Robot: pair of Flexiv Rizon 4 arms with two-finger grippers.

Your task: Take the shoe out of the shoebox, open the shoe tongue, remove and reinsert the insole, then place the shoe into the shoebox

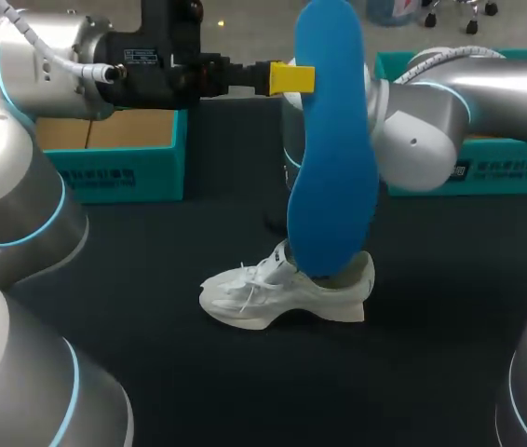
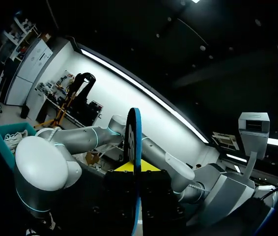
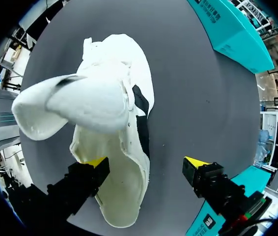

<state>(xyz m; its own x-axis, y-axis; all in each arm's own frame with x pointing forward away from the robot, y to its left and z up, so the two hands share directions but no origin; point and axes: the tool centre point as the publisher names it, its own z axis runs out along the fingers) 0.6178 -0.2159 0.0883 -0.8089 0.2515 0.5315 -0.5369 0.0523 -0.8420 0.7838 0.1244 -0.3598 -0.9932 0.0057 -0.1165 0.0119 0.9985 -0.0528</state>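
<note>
Head view: left gripper (image 1: 291, 78) clenched on blue insole (image 1: 331, 158), held upright above white shoe (image 1: 287, 293) on table (image 1: 245, 391); shoebox (image 1: 124, 172) behind, at left
Left wrist view: insole edge-on between fingers (image 2: 153, 167)
Right wrist view: right gripper (image 3: 145, 163) released, fingers spread above shoe, one tip over its opening

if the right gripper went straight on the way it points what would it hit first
Most likely the shoe: the right gripper hangs open above it, one finger over the heel opening, the other over bare table beside it. Depth is unclear.
</note>
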